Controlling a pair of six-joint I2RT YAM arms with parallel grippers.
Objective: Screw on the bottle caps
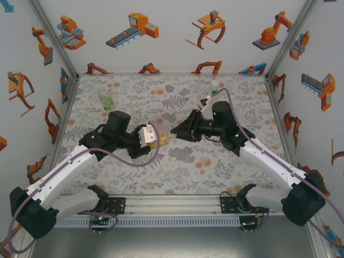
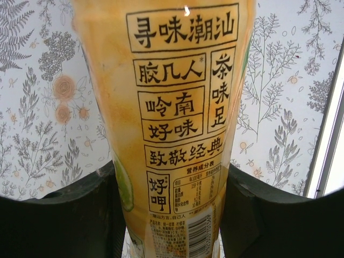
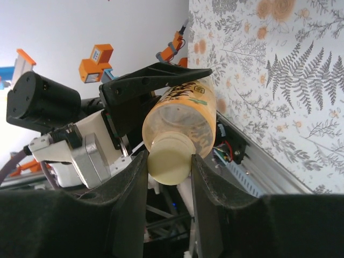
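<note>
The amber-yellow labelled bottle (image 1: 155, 139) is held lying sideways above the middle of the table, its neck pointing right. My left gripper (image 1: 146, 136) is shut on its body; the printed label (image 2: 174, 123) sits between the two dark fingers (image 2: 70, 215). My right gripper (image 1: 174, 133) meets the bottle from the right and is shut on the pale yellow cap (image 3: 171, 164), which sits on the bottle's mouth (image 3: 183, 115). The green-liquid bottle (image 1: 106, 101) stands at the back left. A bottle with some green and a white top stands at the back right.
The floral table cover (image 1: 177, 161) runs between white walls with orange robot stickers. An aluminium rail (image 1: 172, 205) with both arm bases lines the near edge. The two arms meet over the table's centre.
</note>
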